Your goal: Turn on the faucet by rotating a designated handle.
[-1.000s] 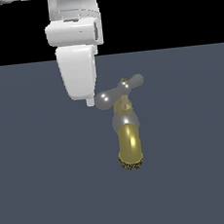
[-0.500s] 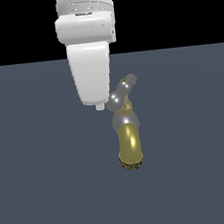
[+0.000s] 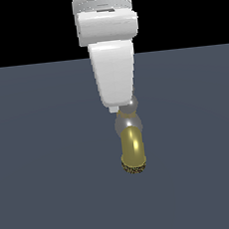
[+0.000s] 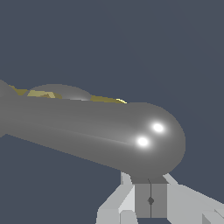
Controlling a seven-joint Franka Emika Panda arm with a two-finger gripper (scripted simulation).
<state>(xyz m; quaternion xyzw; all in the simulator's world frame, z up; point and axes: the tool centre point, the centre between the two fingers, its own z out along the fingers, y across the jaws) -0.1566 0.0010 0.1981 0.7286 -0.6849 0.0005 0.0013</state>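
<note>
The faucet [image 3: 131, 147] has a brass down-curved spout with a dark mesh tip and a silver collar. Its silver handle [image 3: 129, 106] is mostly hidden behind my white hand; only one bulb shows just above the collar. In the wrist view the handle [image 4: 96, 129] fills the middle as a thick silver arm ending in a rounded bulb, with a strip of the brass spout [image 4: 105, 99] behind it. My gripper [image 3: 115, 108] is shut and empty. In the wrist view my gripper [image 4: 151, 200] has its fingers pressed together, right against the bulb's side.
The faucet stands on a flat grey-blue surface [image 3: 48, 183] that runs to a black background. Nothing else shows in either view.
My hand has moved towards the exterior view's right against the handle. The crossbar has swung from lying crosswise to pointing nearly along the line of sight.
</note>
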